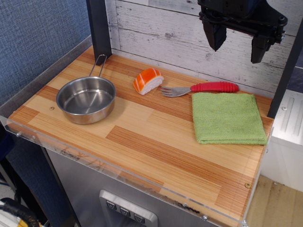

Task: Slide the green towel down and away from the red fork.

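The green towel [228,118] lies flat and folded on the right side of the wooden tabletop [142,142], its far edge right beside the red fork [201,88]. The fork lies along the back, red handle to the right, silver tines pointing left. My gripper [238,43] hangs high above the fork and towel, near the back wall. Its two black fingers [215,35] are spread apart and hold nothing.
A steel pan [86,98] sits at the left with its handle toward the back. An orange-and-white sushi piece [147,81] lies just left of the fork's tines. A black post [98,28] rises at the back left, and the table's right edge runs close to the towel.
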`<state>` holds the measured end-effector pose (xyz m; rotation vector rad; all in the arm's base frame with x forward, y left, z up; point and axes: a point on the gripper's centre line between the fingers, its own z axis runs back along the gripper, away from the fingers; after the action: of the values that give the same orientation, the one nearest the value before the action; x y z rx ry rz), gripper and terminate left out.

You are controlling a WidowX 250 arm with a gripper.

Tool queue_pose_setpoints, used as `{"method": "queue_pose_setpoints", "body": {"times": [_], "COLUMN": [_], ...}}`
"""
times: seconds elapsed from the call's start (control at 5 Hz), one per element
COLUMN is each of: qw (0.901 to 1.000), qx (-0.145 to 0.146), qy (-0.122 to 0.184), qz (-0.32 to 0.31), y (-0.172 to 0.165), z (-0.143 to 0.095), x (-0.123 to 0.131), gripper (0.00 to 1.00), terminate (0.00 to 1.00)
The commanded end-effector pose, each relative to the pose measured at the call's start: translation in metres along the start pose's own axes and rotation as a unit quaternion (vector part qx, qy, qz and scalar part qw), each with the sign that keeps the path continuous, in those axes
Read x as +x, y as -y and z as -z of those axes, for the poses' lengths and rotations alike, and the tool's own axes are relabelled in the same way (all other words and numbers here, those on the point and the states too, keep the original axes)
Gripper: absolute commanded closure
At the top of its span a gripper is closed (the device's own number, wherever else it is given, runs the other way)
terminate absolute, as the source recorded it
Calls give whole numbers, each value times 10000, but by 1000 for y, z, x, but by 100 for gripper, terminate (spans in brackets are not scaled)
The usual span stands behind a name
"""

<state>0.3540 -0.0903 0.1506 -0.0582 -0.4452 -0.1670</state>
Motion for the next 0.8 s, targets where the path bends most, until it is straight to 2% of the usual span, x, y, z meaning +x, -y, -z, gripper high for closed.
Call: {"method": "queue_pose_setpoints", "body": {"times": [0.0, 0.2, 0.6], "qw": [10000, 9995, 9979], "qx": [0, 72, 71], "qy": [0, -289, -609], "qz": [0, 116, 196], "y": [0, -1, -3], "z": [0, 26, 64], "x": [0, 1, 0], "gripper": [0, 0, 0], "terminate": [0, 0, 0]}}
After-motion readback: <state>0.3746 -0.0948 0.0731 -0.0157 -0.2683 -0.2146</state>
